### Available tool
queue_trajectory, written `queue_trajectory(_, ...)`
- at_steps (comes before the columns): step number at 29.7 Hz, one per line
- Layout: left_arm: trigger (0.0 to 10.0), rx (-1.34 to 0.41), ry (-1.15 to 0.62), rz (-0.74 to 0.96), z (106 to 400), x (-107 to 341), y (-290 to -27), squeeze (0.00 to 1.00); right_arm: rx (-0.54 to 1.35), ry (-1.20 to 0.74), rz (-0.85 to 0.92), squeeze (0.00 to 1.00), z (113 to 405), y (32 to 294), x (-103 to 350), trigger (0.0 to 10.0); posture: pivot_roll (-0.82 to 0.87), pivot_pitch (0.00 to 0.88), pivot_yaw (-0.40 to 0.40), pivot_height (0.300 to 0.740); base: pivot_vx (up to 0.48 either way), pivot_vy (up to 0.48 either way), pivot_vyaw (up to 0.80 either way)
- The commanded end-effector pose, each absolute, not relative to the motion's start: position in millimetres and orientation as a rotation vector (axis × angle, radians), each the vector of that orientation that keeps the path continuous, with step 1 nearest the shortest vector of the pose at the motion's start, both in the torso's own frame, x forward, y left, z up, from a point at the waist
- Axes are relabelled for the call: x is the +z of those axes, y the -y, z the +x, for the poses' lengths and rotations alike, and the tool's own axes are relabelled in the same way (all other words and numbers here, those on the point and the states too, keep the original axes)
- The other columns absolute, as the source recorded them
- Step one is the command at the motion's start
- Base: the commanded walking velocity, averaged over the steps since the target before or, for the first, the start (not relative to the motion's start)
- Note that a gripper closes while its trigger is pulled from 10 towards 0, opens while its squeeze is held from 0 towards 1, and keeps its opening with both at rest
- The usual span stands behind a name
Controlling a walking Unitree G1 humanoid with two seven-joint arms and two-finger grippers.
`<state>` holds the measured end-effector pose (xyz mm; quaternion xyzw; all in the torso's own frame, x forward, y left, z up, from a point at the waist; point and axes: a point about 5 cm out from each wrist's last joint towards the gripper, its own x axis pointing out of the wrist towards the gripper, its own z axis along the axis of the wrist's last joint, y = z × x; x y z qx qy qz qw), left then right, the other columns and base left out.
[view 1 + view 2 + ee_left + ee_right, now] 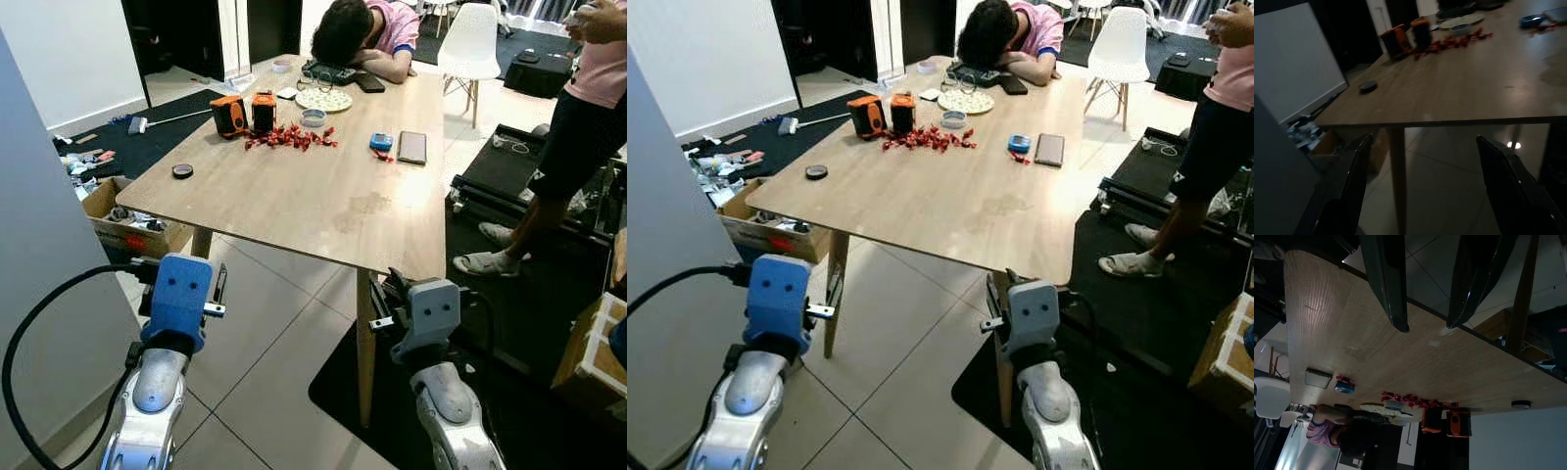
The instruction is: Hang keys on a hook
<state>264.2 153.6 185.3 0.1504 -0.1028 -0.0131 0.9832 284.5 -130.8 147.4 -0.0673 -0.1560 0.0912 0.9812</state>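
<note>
A small blue object with red bits [381, 143], possibly the keys, lies on the wooden table [294, 201] toward its far right, beside a dark phone [412, 147]. I cannot make out a hook. My left gripper [1425, 138] is open and empty, held in front of the table's near left corner. My right gripper [1427, 326] is also open and empty, just in front of the table's near edge and above its top by the right front leg [364, 352]. Both are well short of the blue object.
Two orange devices [245, 114], scattered red pieces [291, 137], a plate [323, 99] and a black disc [182, 170] lie on the table. A person rests on its far end [364, 34]; another stands at right [578, 127]. A cardboard box [118, 220] and grey wall [39, 294] are at left.
</note>
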Motion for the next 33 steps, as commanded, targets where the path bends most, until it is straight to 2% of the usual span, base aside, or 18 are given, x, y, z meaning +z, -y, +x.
queue_trajectory(1,10.0,-0.079,0.239,0.336,262.2,190.1,-143.9,0.00,0.184,0.299,-0.133,0.00,281.6,131.5,145.6,10.0,0.13,0.155,-0.017,0.740,0.000,0.000,0.00)
queue_trajectory(3,10.0,-0.084,0.248,0.339,262.3,190.7,-142.1,0.00,0.184,0.298,-0.133,0.00,281.3,131.2,145.7,10.0,0.13,0.155,-0.017,0.740,0.000,0.000,0.00)
queue_trajectory(33,10.0,-0.075,0.205,0.360,262.1,188.4,-142.6,0.00,0.217,0.273,-0.170,0.00,278.1,124.9,142.8,10.0,0.14,0.158,-0.022,0.740,0.473,0.000,0.00)
